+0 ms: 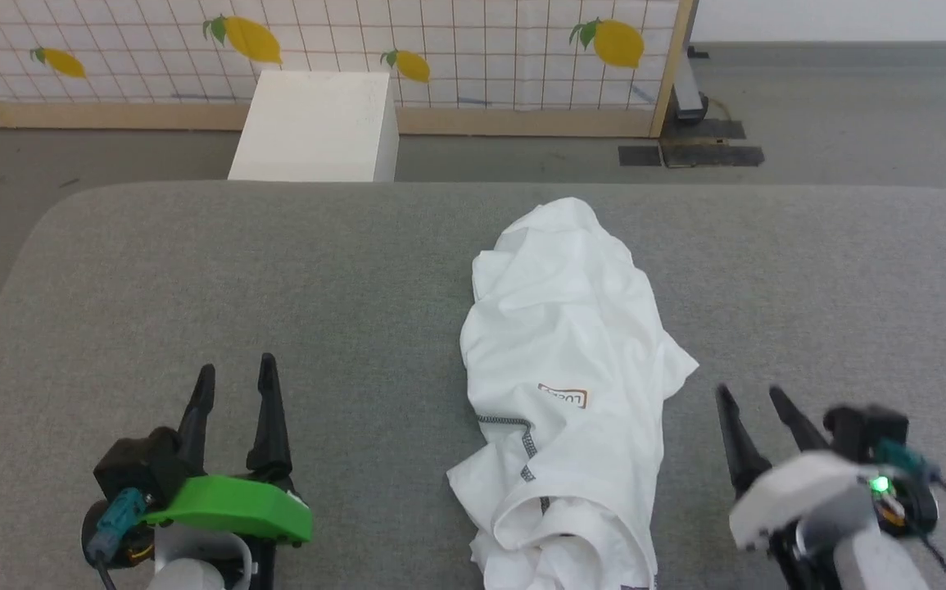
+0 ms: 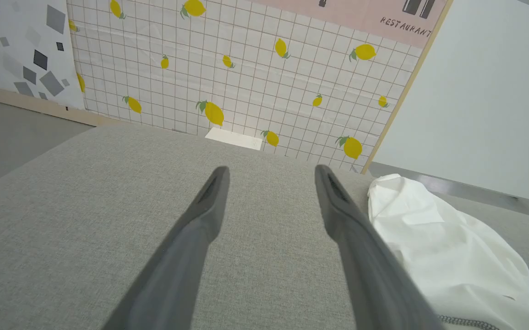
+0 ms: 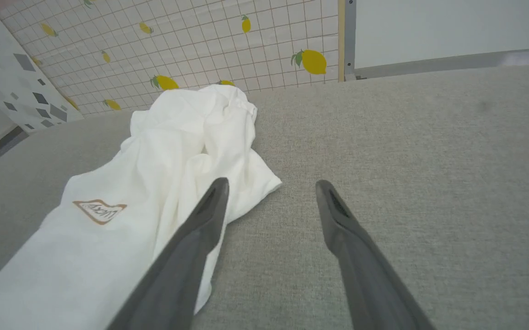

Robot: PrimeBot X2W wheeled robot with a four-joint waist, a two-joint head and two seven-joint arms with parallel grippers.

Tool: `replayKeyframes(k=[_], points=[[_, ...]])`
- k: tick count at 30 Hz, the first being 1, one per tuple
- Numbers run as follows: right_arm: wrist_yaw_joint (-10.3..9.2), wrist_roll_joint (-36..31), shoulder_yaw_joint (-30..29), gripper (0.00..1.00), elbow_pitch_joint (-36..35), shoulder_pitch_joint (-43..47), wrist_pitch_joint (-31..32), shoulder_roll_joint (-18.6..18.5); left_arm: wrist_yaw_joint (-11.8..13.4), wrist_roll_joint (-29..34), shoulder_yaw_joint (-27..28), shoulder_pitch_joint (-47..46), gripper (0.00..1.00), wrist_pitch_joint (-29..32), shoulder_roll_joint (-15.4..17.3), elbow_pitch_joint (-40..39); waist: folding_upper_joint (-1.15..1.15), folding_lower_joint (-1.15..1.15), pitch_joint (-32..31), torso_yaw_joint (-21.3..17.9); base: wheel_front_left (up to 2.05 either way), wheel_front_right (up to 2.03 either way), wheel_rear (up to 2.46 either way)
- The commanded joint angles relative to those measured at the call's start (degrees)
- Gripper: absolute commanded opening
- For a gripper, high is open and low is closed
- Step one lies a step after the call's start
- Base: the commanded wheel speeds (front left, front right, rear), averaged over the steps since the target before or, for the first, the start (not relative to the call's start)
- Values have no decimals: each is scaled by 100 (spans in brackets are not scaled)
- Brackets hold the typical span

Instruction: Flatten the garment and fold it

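1. The left gripper [image 1: 237, 365] and right gripper [image 1: 747, 393] both have fingers spread and hold nothing, one on each side of the shirt.
2. The shirt [image 1: 571, 328] lies bunched in a long heap mid-table; nothing looks flattened or folded yet.
3. Bare table [image 1: 194, 262] on both sides leaves spreading room, though its far edge is near the shirt's top.

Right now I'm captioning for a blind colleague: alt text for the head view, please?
A crumpled white shirt lies bunched on a grey padded surface between the open left gripper and right gripper, neither touching it. A white box stands beyond, before a lemon-patterned wall.
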Motion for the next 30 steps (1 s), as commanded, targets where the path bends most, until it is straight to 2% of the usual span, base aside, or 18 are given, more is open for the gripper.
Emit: replayKeyframes(k=[1,6,10,14,19,24,25,26,27,30], points=[[-9,-71,6,100,34,-388,253,-4,-71,74,65,98,100,-49,-110,-51,0,0,137,67,0,0,0],[-9,-484,32,100,241,-1492,1257,-4,-223,275,185,125,100,-51,-371,-139,0,0,406,214,0,0,0],[-9,-1012,311,100,947,-2705,2780,-23,-384,430,204,0,100,-51,-575,-156,0,0,766,509,0,0,0],[-9,-1373,492,100,1610,-3335,3706,-175,-560,448,160,-158,100,-52,-697,-36,0,0,987,794,0,0,0],[-9,-1811,570,100,2228,-3619,4315,-405,-667,482,106,-289,100,-52,-786,65,0,0,1182,1029,0,0,0],[-9,-1701,586,100,2569,-3614,4427,-368,-716,464,134,-354,100,-52,-824,125,0,0,1297,1055,0,0,0],[-9,-1651,586,75,2610,-3611,4437,-363,-721,460,142,-359,100,-52,-827,137,0,0,1299,1036,0,0,0],[-9,-1579,634,13,2616,-3619,4372,-356,-725,466,153,-372,100,-52,-830,150,0,0,1290,1004,0,0,0],[-9,-1511,675,0,2593,-3635,4267,-361,-725,470,166,-380,100,-52,-832,159,0,0,1271,970,0,0,0],[-9,-1211,671,0,2431,-3693,3801,-467,-743,482,201,-381,100,-52,-837,191,0,0,1134,814,0,0,0]])
